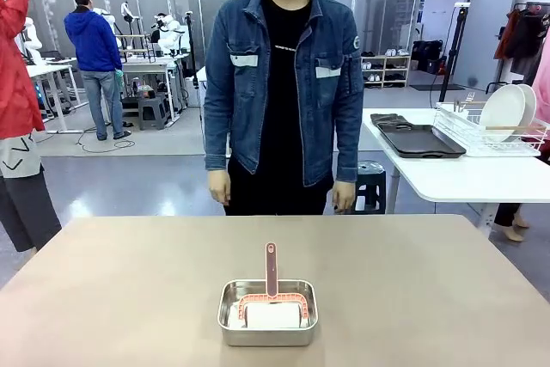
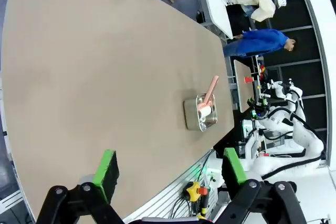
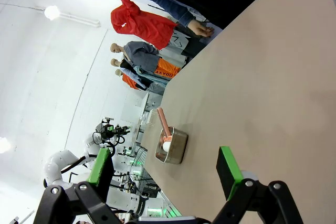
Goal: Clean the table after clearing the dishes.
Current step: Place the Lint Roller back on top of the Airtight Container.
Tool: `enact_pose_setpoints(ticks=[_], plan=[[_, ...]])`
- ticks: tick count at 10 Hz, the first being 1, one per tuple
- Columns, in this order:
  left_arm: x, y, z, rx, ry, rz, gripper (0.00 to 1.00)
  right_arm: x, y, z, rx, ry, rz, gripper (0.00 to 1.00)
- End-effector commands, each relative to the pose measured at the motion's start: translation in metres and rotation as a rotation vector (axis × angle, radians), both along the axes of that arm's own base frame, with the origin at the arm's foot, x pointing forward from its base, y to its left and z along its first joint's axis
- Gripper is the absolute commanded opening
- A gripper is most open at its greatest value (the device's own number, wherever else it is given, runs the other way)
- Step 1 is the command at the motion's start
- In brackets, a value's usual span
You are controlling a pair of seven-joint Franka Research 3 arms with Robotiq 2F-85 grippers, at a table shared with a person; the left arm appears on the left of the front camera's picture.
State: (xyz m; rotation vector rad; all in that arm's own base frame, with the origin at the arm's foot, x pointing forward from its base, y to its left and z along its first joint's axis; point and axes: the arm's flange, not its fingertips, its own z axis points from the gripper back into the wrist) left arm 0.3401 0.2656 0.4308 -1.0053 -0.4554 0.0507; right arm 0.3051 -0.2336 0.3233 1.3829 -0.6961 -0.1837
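table [image 2: 105, 66] beneath left gripper [image 2: 168, 174], jaws apart, pan [image 2: 200, 113] beyond

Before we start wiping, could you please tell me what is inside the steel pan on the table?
Inside the steel pan lies a white pad under a pink-handled tool, its handle sticking out over the far rim. The pan floor beneath them is covered.

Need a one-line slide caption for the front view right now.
Small steel rectangular pan holding a pink-handled brush on the taupe table, person in denim jacket standing behind.
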Motion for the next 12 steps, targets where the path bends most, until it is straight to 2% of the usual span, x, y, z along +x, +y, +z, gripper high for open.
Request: enact_pose_setpoints(ticks=[1, 12], plan=[[-0.0007, -0.0011, -0.0011, -0.005, -0.004, -0.014, 1.0, -0.0008, 0.0009, 0.0018, 0.008, -0.013, -0.009, 1.0], [-0.0007, -0.0011, -0.0011, -0.005, -0.004, -0.014, 1.0, -0.0008, 0.0009, 0.0018, 0.008, -0.013, -0.009, 1.0]])
